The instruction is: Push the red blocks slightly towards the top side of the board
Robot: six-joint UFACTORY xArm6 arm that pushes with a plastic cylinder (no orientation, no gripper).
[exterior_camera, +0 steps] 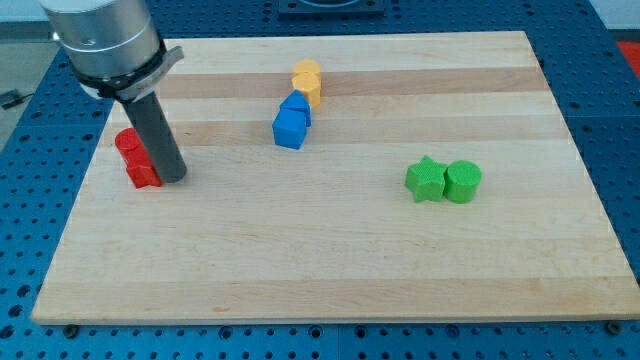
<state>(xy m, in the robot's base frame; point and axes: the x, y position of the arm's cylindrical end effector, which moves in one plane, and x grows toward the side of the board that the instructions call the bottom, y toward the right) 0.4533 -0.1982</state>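
Leftmost: two red blocks stacked close along the view's left edge of the surface, shapes unclear. Tip touching their right side, low end. Gripper: none fitted, just the rod. Centre-top: yellow blocks above blue blocks, touching. Right: green star against green cylinder.

Pale wooden board with smooth, banded, matt grain, matt plastic-looking red blocks, blue blocks, yellow blocks, green star block and green cylinder block, dark matt rod ending in my tip, brushed grey metal arm housing, blue perforated table.
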